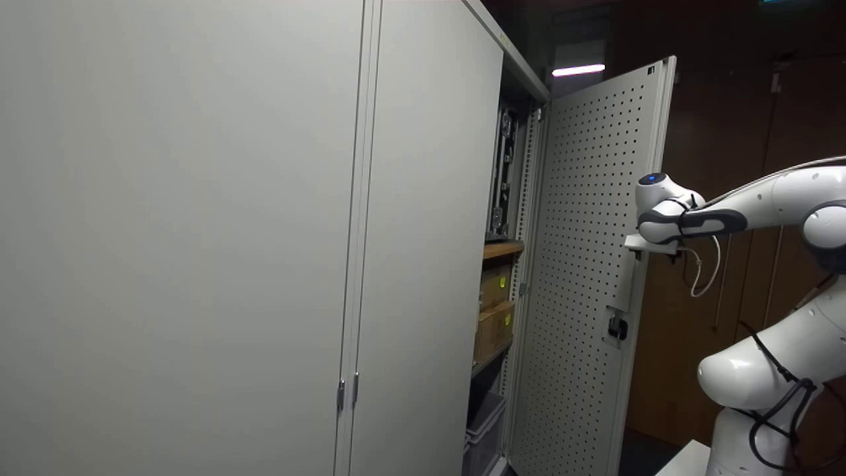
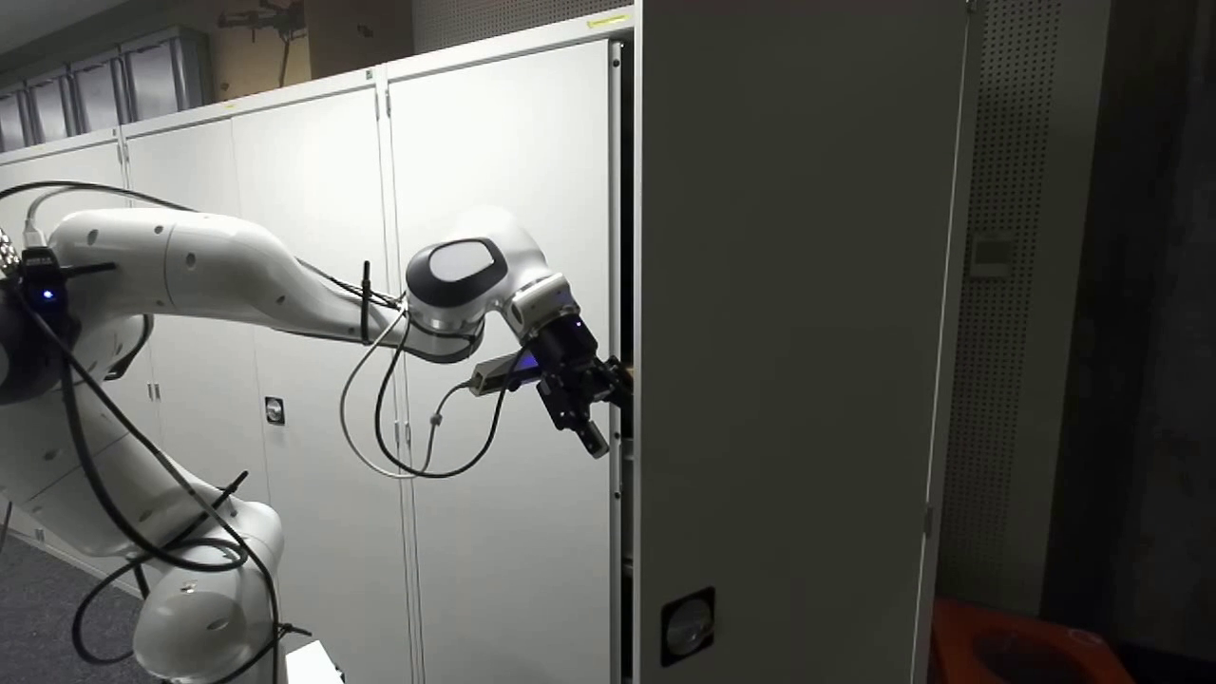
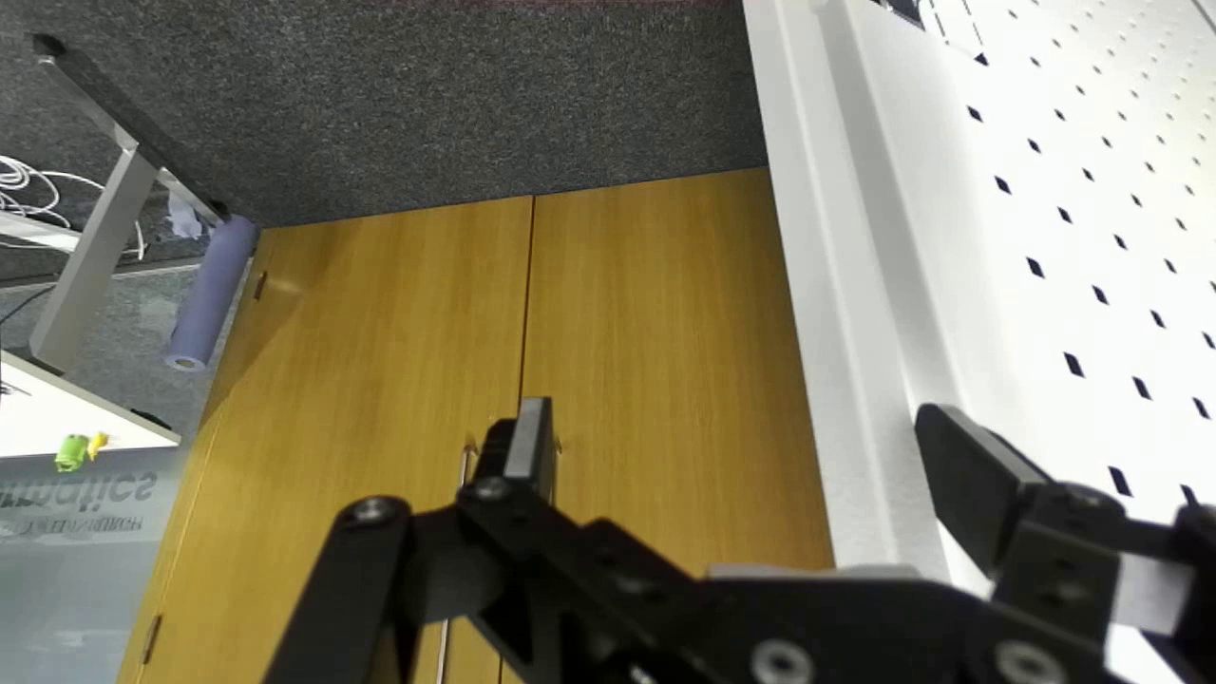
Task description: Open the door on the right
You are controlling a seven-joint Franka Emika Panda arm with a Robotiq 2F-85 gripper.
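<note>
The door (image 1: pixel 588 218) is a tall light-grey metal panel. It stands swung out from the cabinet, its perforated inner face showing in an exterior view. Its dark latch (image 1: pixel 618 327) is at mid-height, below the arm's wrist. Its plain outer face (image 2: pixel 798 313) shows shaded in an exterior view. In the wrist view the door's edge (image 3: pixel 855 285) runs between the spread fingers. My gripper (image 3: pixel 734 410) is open, one finger over the door's inner side, the other beyond its edge. I cannot tell whether either touches. The gripper (image 2: pixel 611 418) is partly hidden by the door in an exterior view.
The open cabinet holds cardboard boxes (image 1: pixel 496 324), a wooden shelf (image 1: pixel 502 249) and plastic bins (image 1: pixel 486 423). Plain grey doors (image 1: pixel 423 231) stand beside it. Wooden cabinets (image 3: pixel 655 332) stand beyond the door. An orange object (image 2: pixel 1026 646) lies on the floor. Cables (image 2: pixel 427 418) hang from the wrist.
</note>
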